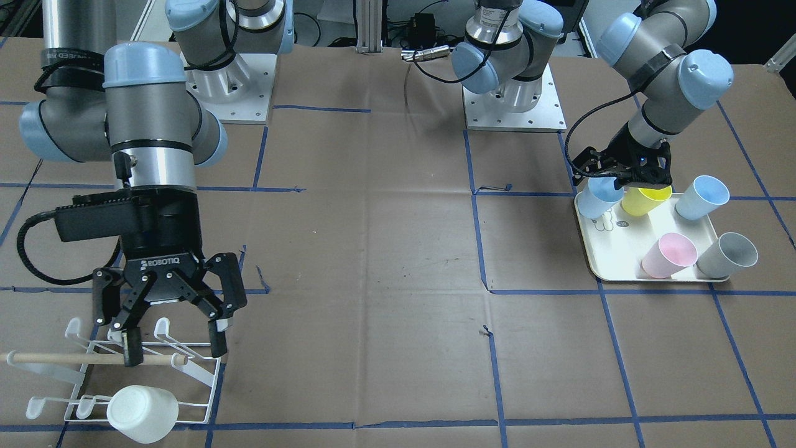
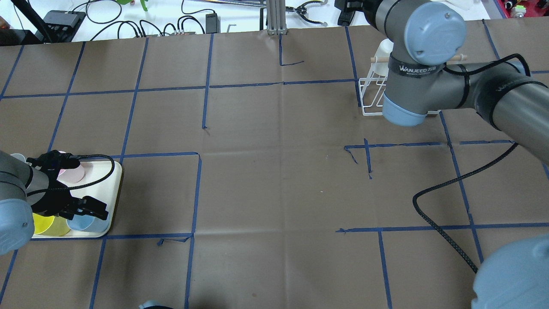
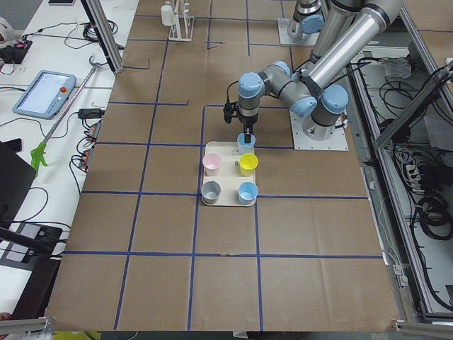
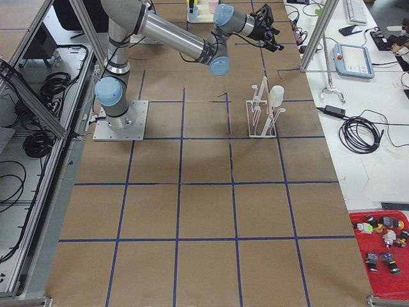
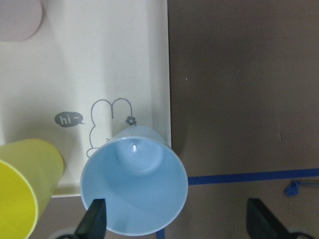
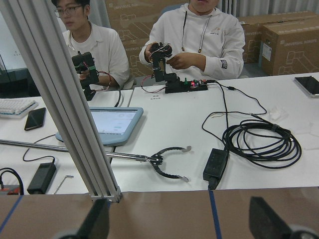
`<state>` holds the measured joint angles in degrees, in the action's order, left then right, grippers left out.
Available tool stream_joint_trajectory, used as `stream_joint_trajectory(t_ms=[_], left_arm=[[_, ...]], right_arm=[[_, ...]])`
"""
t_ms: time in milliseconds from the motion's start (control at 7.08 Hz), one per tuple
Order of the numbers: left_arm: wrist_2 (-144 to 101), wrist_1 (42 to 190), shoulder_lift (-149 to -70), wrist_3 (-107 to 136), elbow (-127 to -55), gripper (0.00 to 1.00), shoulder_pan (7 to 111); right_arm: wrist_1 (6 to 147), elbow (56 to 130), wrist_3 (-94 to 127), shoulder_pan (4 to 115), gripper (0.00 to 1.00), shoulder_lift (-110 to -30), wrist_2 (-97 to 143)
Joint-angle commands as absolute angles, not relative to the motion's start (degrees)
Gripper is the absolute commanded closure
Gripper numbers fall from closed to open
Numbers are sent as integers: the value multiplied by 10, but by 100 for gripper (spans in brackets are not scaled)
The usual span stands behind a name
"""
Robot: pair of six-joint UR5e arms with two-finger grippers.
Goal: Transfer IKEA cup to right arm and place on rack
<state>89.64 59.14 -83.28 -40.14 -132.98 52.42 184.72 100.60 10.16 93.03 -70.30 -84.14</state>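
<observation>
Hovering over the tray [image 5: 124,59], the left gripper [image 5: 178,220] holds its fingers [image 5: 94,221] apart about a blue cup [image 5: 134,189] (one at the rim); the right gripper [image 1: 173,348] gapes above the rack [image 1: 200,373].

light blue cup [image 5: 133,186]: upright, tray [image 5: 124,59] corner | rack [image 1: 155,359]: white wire, holds white cup [image 1: 142,414]

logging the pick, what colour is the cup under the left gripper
The cup is light blue, clearest in the left wrist view, beneath the left gripper.
</observation>
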Motion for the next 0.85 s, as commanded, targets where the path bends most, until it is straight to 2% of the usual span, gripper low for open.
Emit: stream_joint_trajectory(t_ms=[0, 141, 424, 565, 707], left_arm=[[897, 583, -844, -403, -1331, 7, 525], [898, 583, -844, -404, -1331, 21, 524], [901, 584, -845, -406, -1331, 59, 524], [910, 585, -845, -407, -1329, 88, 524], [910, 587, -845, -406, -1327, 100, 524]], right_arm=[[1850, 1006, 213, 978, 0, -708, -847], [1849, 1006, 302, 988, 0, -717, -847], [1847, 1014, 492, 1014, 0, -736, -845], [1848, 1023, 593, 1023, 0, -737, -845], [1852, 1027, 680, 1027, 0, -737, -840]])
